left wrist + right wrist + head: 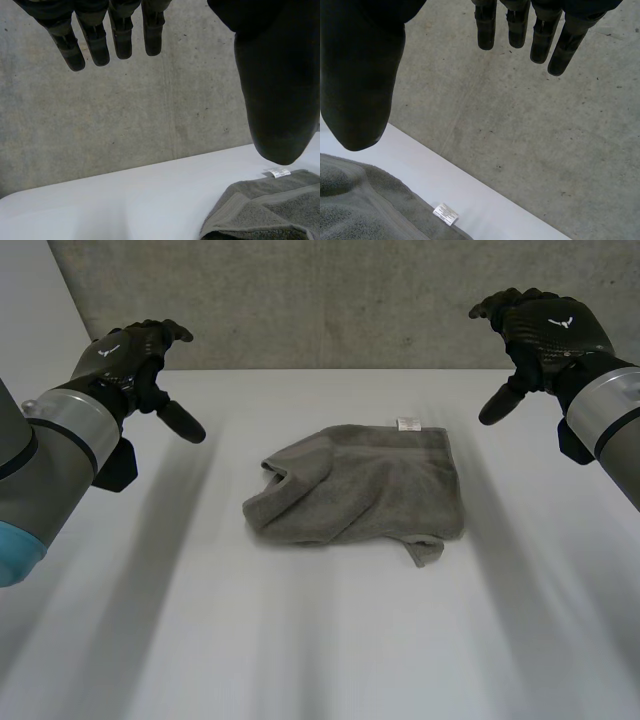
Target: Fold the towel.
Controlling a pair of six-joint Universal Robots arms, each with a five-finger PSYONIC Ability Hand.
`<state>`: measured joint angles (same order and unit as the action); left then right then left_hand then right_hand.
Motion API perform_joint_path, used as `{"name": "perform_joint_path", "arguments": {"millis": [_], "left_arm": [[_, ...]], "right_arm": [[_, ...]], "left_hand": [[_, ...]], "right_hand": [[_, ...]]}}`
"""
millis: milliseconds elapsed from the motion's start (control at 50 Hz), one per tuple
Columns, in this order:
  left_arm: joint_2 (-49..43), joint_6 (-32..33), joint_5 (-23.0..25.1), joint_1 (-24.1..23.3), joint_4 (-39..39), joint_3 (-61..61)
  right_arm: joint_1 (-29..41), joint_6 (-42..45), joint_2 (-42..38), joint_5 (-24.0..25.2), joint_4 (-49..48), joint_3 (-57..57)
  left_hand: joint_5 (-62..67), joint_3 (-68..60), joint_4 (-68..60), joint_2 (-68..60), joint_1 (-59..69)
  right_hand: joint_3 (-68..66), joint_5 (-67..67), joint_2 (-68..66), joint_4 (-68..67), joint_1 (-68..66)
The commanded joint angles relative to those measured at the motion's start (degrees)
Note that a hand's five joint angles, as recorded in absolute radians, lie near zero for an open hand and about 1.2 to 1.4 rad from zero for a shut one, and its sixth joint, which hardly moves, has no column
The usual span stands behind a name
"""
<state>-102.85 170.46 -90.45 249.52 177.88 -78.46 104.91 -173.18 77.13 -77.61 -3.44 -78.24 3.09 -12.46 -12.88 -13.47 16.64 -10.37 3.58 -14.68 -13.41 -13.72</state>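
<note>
Left hand (130,355): up in the air at far left, above the white table (320,660) and well apart from the towel (360,485). It is wide open. In left wrist view the fingers (95,45) hang straight w/ small gaps btwn them, and the thumb (277,100) is held far out to the side. It is empty, touching nothing. The towel's edge lies beyond the thumb tip, apart from it.

Right hand (545,330): much the same pose at far right, also up in the air and well apart from the towel. In right wrist view its fingers (517,30) are straight and slightly fanned, w/ its thumb (360,90) swung wide. It is spread, empty, no contact w/ cloth or table.

Towel: grey terry, loosely folded into a rough rectangle. It lies flat approx mid-table, btwn the two hands and nearer than both. The left side is rumpled w/ a bulging fold, and the far and right edges are fairly straight. A small flap pokes out at the near right corner.

Labels:
- A small white tag (408,423) is sewn at the towel's far edge, right of centre, lying on the table. Right wrist view shows rows of fine print on it, too small to read.
- A white logo (560,323), a winged V shape, is on the back of the right hand, w/ the same mark on the left hand's back. No letters legible.

A grey concrete wall (300,300) stands behind the table's far edge.
</note>
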Motion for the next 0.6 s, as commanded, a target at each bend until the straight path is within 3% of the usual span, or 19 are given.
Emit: {"name": "perform_joint_path", "arguments": {"millis": [20, 480, 580, 600], "left_arm": [[0.02, 0.04, 0.02, 0.09, 0.01, 0.06], [-0.59, 0.31, 0.72, 0.0, 0.44, -0.29], [-5.59, 1.36, 0.89, -0.09, 0.36, -0.12], [-5.61, 1.36, 0.89, -0.09, 0.36, -0.12]], "right_arm": [[-0.14, -0.06, -0.14, -0.17, -0.25, -0.07], [0.74, 0.47, -0.93, 1.49, -0.51, -0.07], [0.83, 2.84, -1.89, 7.21, -3.23, -0.16], [0.91, 4.24, -3.2, 10.6, -3.93, 0.01]], "left_hand": [[-3.05, 2.46, 2.88, 3.43, -6.59], [-2.38, 2.46, 2.88, 2.76, -5.93], [-0.87, 2.46, 2.88, 1.25, -4.42], [-0.86, 2.46, 2.88, 1.24, -4.41]], "right_hand": [[0.37, -3.58, 4.68, 3.41, 3.72], [0.37, -3.58, 4.68, 3.41, 3.72], [0.37, -3.58, 4.68, 3.41, 3.72], [0.37, -3.58, 4.68, 3.41, 3.72]]}}
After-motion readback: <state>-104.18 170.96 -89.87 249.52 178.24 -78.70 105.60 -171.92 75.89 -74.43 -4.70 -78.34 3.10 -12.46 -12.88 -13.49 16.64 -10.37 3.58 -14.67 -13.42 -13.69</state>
